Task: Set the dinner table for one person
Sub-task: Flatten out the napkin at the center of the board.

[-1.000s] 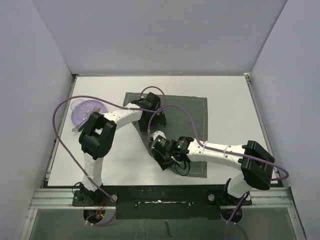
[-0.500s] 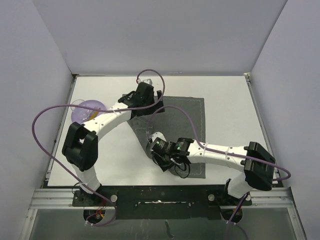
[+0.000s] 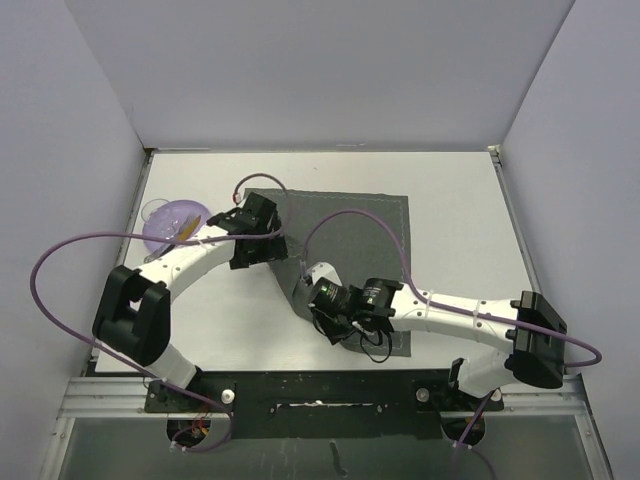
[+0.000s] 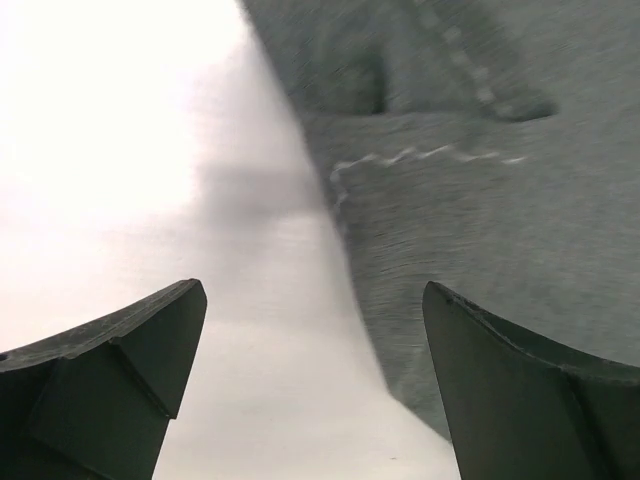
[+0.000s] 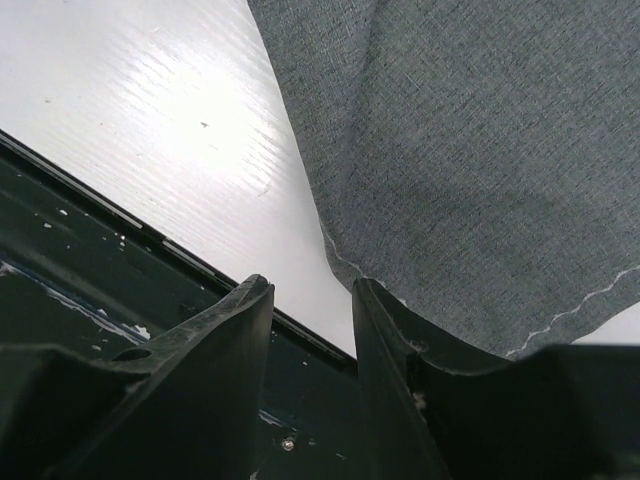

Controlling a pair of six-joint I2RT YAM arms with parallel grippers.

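The left arm [image 3: 190,262] bends at its elbow near the desk's left side and reaches forward and to the right. The left tool [image 4: 310,300] points down with its jaws spread wide. The right arm [image 3: 460,310] stretches low to the left. The right tool [image 5: 312,288] has its jaws drawn close, a narrow gap between them.

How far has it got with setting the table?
Early. The placemat lies on the table, its left edge rumpled. Straightening is in hand: the open left gripper hangs over that edge, the right gripper at its near corner. To do: move the purple dish, far left, onto the mat.
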